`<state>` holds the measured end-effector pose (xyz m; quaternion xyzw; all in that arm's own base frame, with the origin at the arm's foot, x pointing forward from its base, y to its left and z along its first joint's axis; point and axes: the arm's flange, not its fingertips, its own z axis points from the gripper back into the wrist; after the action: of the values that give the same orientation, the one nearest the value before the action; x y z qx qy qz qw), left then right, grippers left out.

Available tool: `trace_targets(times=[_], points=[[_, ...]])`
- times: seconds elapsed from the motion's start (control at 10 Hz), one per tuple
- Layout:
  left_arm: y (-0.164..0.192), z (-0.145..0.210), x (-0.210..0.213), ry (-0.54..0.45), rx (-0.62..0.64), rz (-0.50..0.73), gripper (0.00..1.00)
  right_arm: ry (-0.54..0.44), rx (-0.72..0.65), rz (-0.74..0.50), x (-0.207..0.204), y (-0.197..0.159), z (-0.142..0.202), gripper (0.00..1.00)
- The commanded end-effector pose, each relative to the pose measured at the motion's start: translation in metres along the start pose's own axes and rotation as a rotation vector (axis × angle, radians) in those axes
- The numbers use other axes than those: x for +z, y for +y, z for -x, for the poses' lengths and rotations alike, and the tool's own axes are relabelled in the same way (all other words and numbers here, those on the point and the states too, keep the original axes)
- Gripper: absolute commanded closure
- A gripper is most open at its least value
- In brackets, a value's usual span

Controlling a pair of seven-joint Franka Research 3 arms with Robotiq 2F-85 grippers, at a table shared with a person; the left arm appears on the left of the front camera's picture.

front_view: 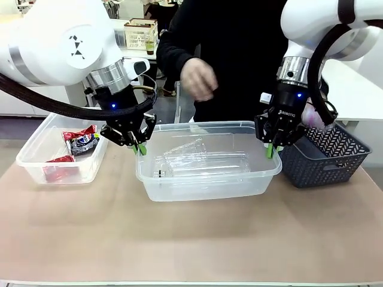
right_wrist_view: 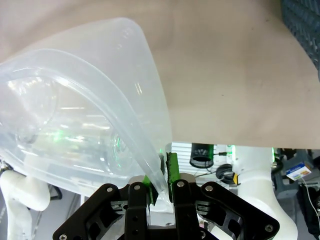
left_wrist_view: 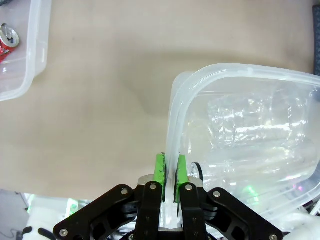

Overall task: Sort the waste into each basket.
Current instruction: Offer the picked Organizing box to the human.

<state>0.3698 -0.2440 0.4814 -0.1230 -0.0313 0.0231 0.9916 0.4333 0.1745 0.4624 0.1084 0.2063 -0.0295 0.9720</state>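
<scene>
Two arms at a tan surface. The left tool is clamped on the rim at the left end of the middle tub; the left wrist view shows its green pads pinching the tub's wall between them. The right tool is clamped on the rim at the tub's right end. This tub is held up above mid-surface and holds clear bottles. A second tub sits at the left edge and holds red and blue cans. A dark grey basket stands at the right edge, just beside the middle tub. A person's hand hangs above the far edge, behind the middle tub.
</scene>
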Motion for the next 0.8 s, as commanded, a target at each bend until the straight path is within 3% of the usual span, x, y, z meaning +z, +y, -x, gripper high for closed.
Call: trace_targets(times=[0.0,0.7], points=[[0.0055,0.0016,0.0031,-0.004,0.020,-0.008,1.00,0.002,0.002,0.007,0.0042,-0.0017,-0.0012,1.00],[0.0055,0.0016,0.0031,-0.004,0.020,-0.008,1.00,0.002,0.002,0.007,0.0042,-0.0017,-0.0012,1.00]])
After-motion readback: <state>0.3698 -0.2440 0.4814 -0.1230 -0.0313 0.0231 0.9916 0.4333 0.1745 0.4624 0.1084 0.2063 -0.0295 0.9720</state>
